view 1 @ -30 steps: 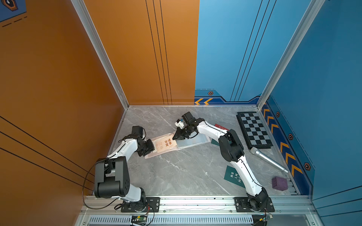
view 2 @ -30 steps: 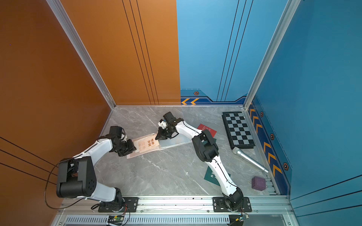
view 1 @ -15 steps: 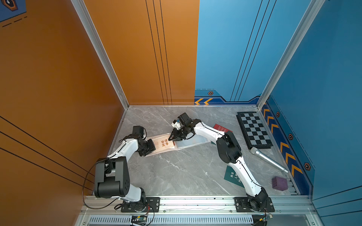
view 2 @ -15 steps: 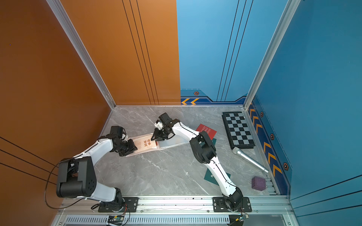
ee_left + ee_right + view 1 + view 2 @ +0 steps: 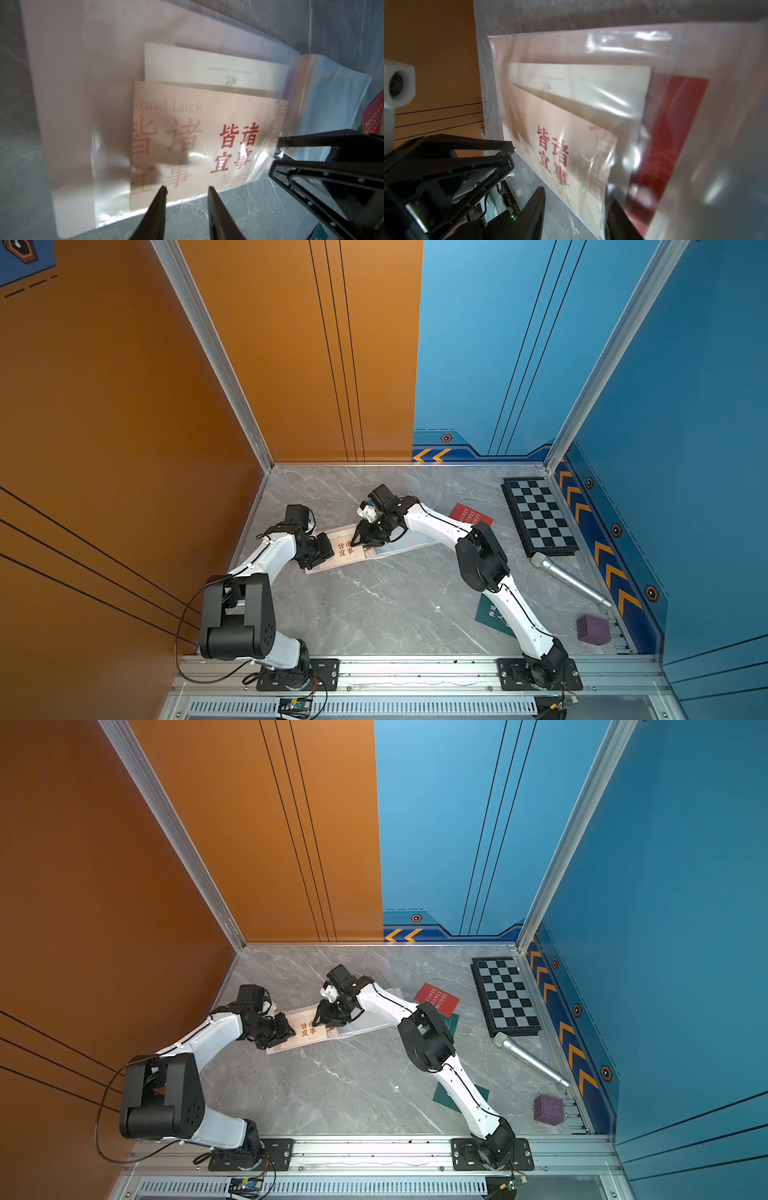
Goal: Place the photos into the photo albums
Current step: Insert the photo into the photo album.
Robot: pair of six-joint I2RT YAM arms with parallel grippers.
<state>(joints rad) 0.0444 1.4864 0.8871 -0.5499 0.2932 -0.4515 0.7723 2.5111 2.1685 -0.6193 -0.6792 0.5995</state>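
The photo album lies open on the table, its pale cover spread flat. A cream photo with red characters sits in a clear sleeve over a white card and a red one. My left gripper stands open at the sleeve's outer edge, bare table showing between its fingers. At the cream photo's other end my right gripper is open, astride that photo's corner. A red MONEY photo and a dark green one lie loose.
A checkerboard lies at the back right, with a silver microphone and a purple cube along the right wall. Another green card peeks from under the right arm's elbow. The orange wall is close behind the left arm.
My right gripper has opened and slid left along the album toward the left gripper. The cream photo shifted slightly left. The left gripper has stayed put.
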